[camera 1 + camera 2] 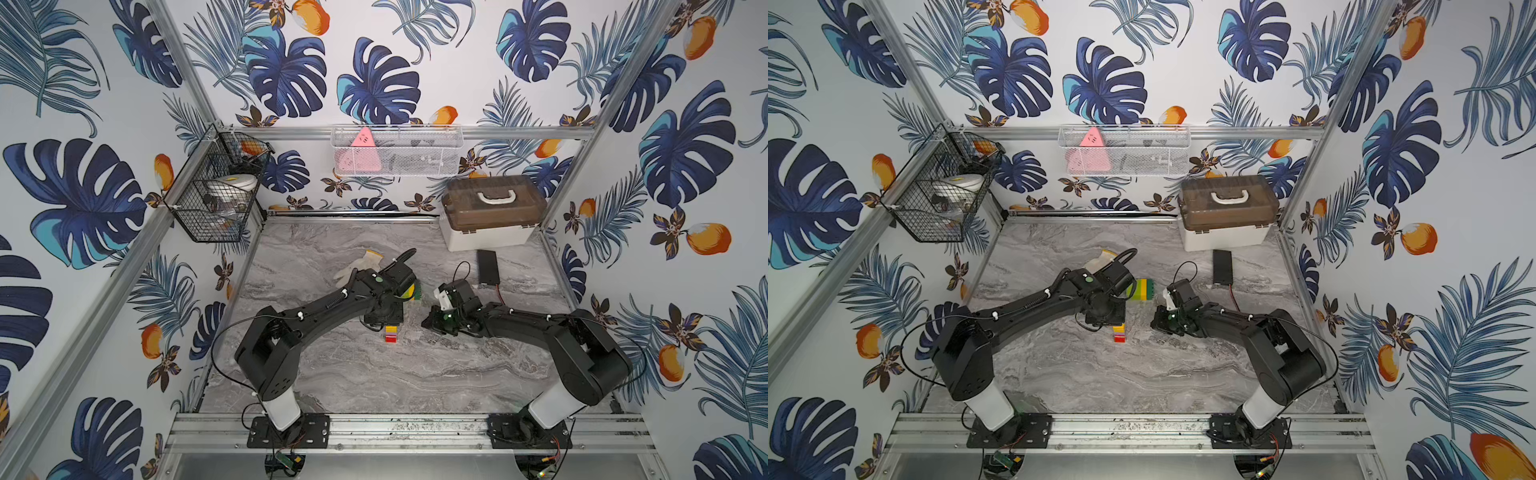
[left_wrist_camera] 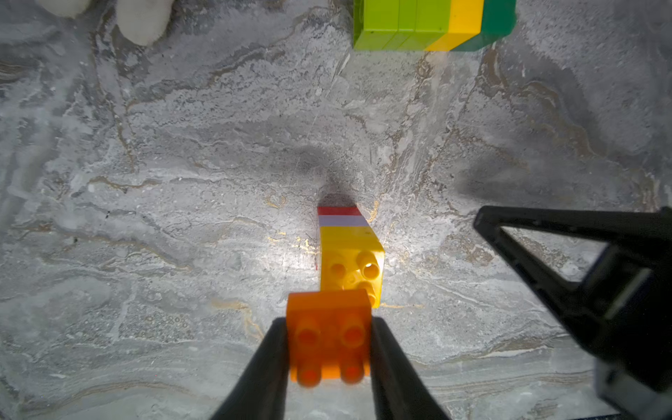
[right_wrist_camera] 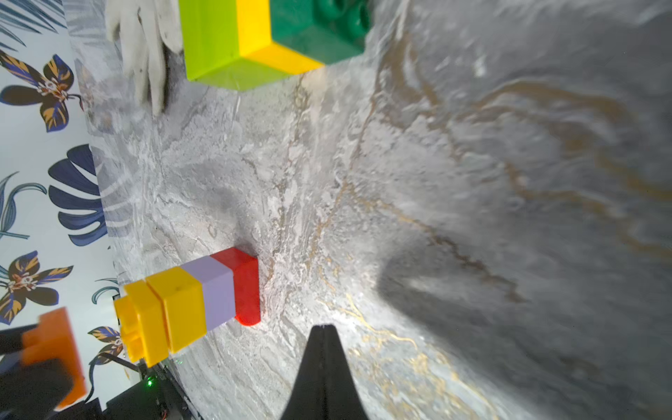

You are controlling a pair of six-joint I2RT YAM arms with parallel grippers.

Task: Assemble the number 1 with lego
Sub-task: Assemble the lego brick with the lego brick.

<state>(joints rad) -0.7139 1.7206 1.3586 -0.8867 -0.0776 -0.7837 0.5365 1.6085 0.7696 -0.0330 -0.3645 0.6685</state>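
Running along the near edge, a slotted aluminium rail carries both black arms, which reach out over a grey marble-patterned tabletop. Next comes the narrow column, standing upright on the table: a red base, a lilac brick, then two glossy yellow squares with round studs on top. The left gripper is over it, its dark fingers part-closed on the smooth flanks of a square orange brick. The right wrist view shows a gap between that brick and the yellow studs. In both top views the left wrist hides this grip and the column's upper end. Near the column, the right gripper has its tapered black fingers pressed together with nothing between them. Farther out lies the chunky block, its lime, yellow and dark green layers turned on their side, well apart from the column and partly covered by the left wrist. A white knitted glove lies limp just beside the block. A flat black box with a red lead sits farther right, then a white storage case with a translucent brown lid. On the back walls hang a black wire basket and a white mesh one.
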